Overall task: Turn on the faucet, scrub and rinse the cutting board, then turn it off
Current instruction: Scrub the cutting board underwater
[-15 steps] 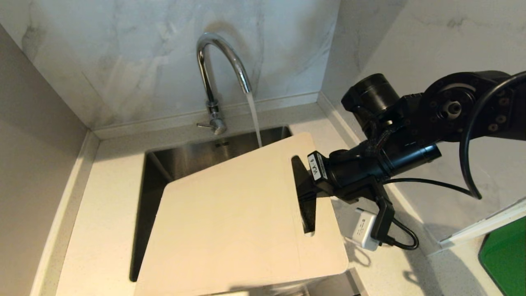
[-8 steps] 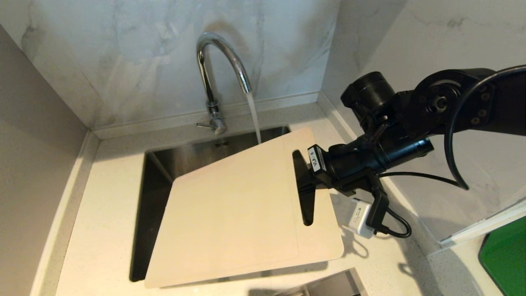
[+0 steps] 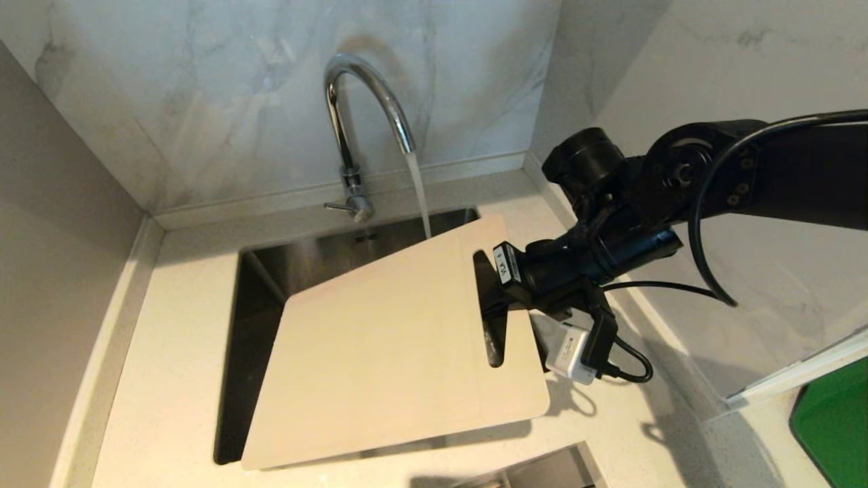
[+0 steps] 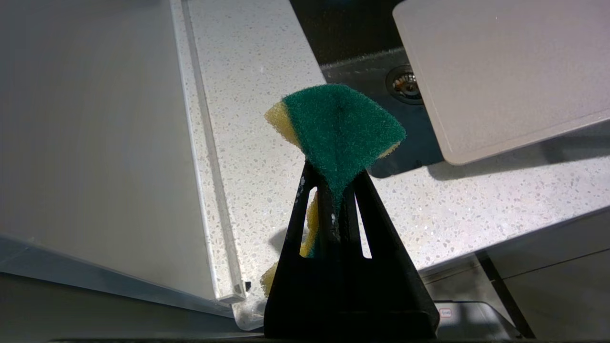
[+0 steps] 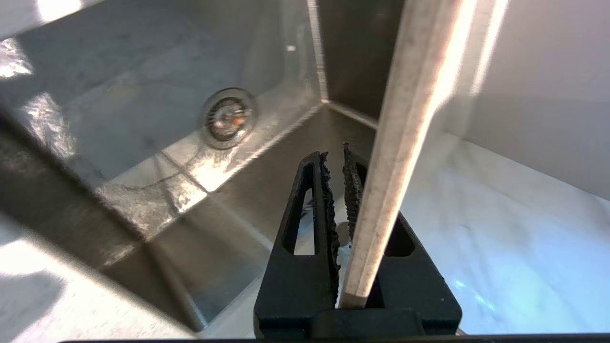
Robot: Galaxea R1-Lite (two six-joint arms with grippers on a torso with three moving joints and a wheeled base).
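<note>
The chrome faucet [image 3: 366,112] runs, and its stream [image 3: 420,196] drops behind the far edge of the cutting board [image 3: 386,352]. The pale board hangs tilted over the sink [image 3: 305,254]. My right gripper [image 3: 497,306] is shut on its right end, at the handle slot. In the right wrist view the board's edge [image 5: 405,138] crosses one finger of that gripper [image 5: 335,151]. My left gripper [image 4: 336,178] is out of the head view, held up above the counter, shut on a green-and-yellow sponge [image 4: 338,126]. A corner of the board [image 4: 500,71] shows beyond it.
A speckled counter [image 3: 156,379] surrounds the sink, with marble walls behind and to the right. The sink drain [image 5: 228,118] lies below the board. A dark green flat thing [image 3: 834,420] sits at the far right. A grey panel [image 4: 90,143] borders the counter on the left.
My right arm has carried the cutting board down and to the left, further over the sink and nearer the stream. The faucet keeps running throughout.
</note>
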